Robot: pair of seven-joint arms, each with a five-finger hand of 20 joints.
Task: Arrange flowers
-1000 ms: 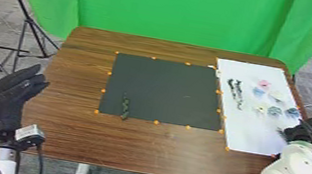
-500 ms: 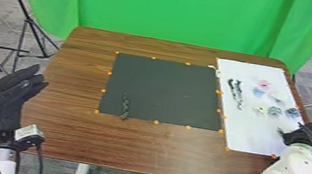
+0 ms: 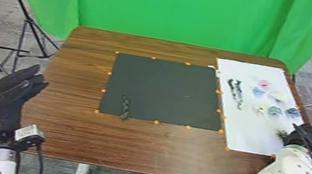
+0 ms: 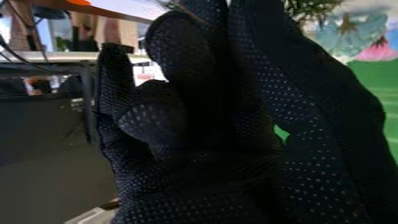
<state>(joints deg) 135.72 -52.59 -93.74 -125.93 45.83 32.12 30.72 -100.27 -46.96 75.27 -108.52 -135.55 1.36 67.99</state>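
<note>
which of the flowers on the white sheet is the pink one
The pink flower is the one lying farthest from the robot on the white sheet; the other flowers lie nearer, and none of them is pink.

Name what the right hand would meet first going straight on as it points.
The right hand would probably meet nothing on the table, though depth is unclear; the spiky green sprig is beside it, at its left.

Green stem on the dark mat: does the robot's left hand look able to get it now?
Probably yes: the stem lies on the left part of the mat, and nothing stands on the table between it and the left hand.
</note>
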